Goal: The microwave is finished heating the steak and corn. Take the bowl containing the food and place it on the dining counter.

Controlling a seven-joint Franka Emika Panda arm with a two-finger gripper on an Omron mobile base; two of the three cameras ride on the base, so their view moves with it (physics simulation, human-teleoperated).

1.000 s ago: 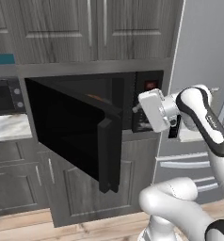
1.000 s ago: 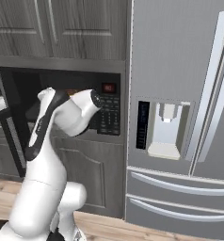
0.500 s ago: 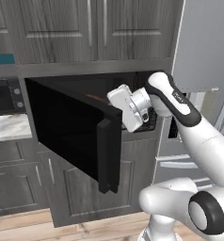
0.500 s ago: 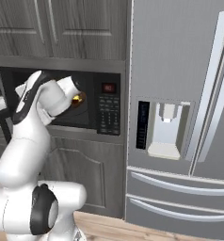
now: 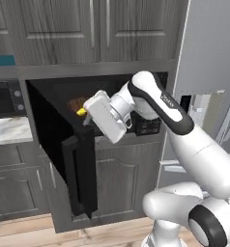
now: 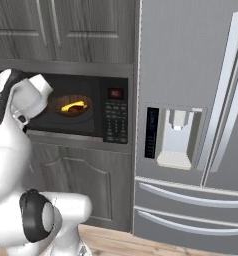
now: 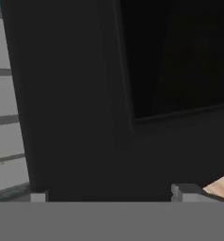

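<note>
Far left in left base view: small black oven w/ two round knobs (image 5: pixel 5 98) set in the grey wood cabinetry, marble counter strip (image 5: pixel 10 130) under it. Next right, the large black microwave (image 5: pixel 150 123) w/ its dark glass door (image 5: pixel 64 159) swung wide open toward the camera, hinged at left. Inside the cavity, a shallow round brown bowl (image 6: pixel 71 105) sits on the microwave floor; short bright yellow corn cob (image 6: pixel 73 106) lies in it, clearly seen in right base view. Small dark reddish-brown steak lump (image 5: pixel 76 104) shows beside the corn in right base view, clear of the hand.

White robot arm reaches into the opening; two-finger gripper (image 7: pixel 109 195) is at the cavity front, near the bowl but apart from it, nothing between the fingers. Hand view: the two fingertips (image 7: pixel 182 192) sit far apart at the bottom edge, so jaws spread wide, facing the dark door.

Right of the cavity: microwave button panel (image 6: pixel 114 120) w/ small red display (image 6: pixel 115 93); digits and key labels too small to read. Far right: tall stainless fridge (image 6: pixel 191 125) w/ water dispenser (image 6: pixel 173 137); no legible brand.
</note>
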